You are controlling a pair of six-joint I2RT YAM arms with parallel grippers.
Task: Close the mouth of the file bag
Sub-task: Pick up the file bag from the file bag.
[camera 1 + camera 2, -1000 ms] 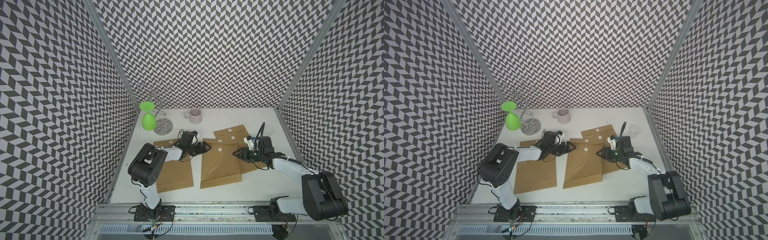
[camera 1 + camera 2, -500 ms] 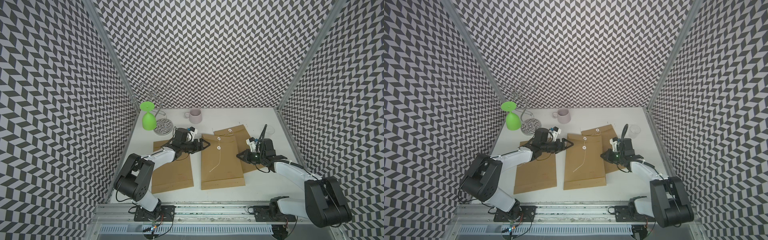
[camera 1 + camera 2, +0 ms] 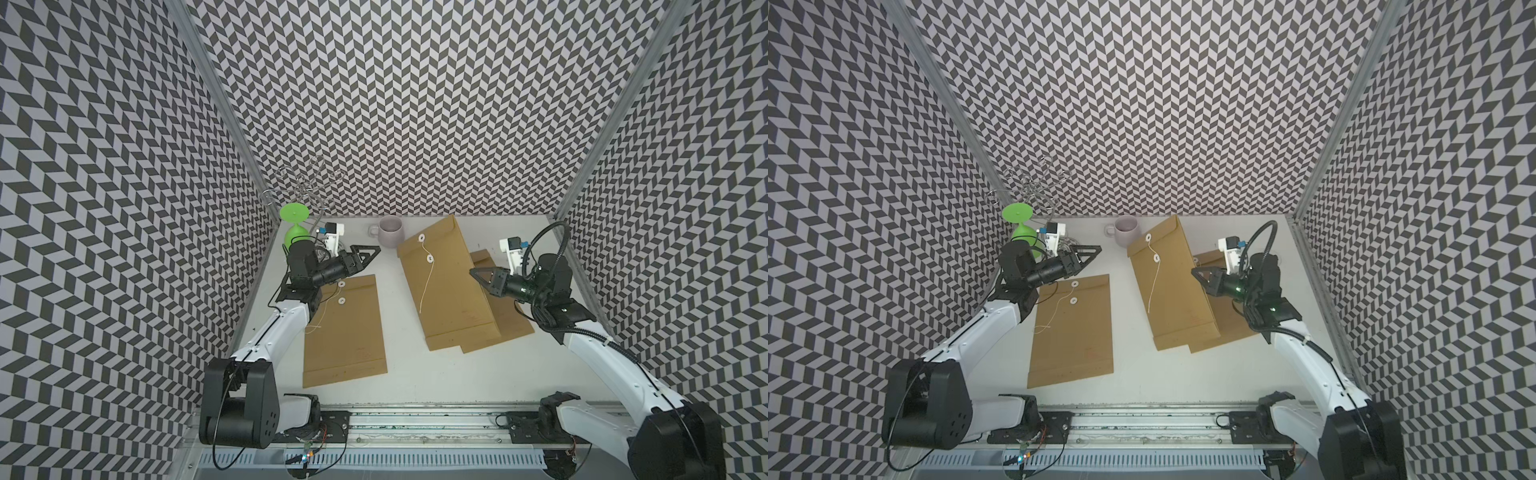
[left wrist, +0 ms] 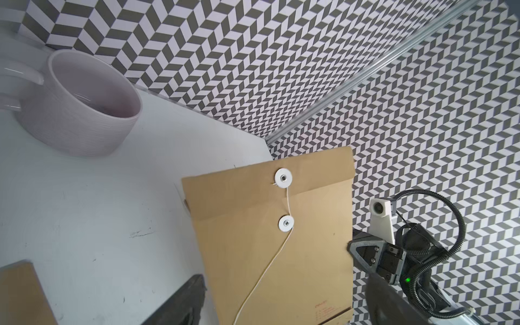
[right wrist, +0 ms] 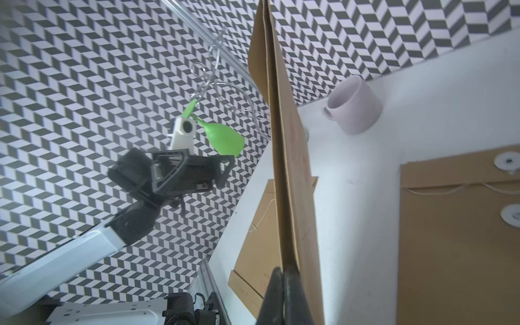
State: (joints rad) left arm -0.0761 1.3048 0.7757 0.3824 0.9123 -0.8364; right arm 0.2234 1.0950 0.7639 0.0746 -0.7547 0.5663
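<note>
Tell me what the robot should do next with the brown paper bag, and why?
Probably move the open left gripper to pinch the loose white string: the right gripper holds the brown kraft-paper file bag tilted by its edge, string unwound.

A white tabletop (image 3: pixel 399 386) sits in even, soft light, its surface faintly scuffed. Walls (image 3: pixel 395 104) papered in a black-and-white chevron pattern rise from the tabletop's far edge and from both its sides. Bare aluminium posts (image 3: pixel 224 112) stand at the tabletop's two far corners. A metal rail (image 3: pixel 419 419) runs along its near edge.
</note>
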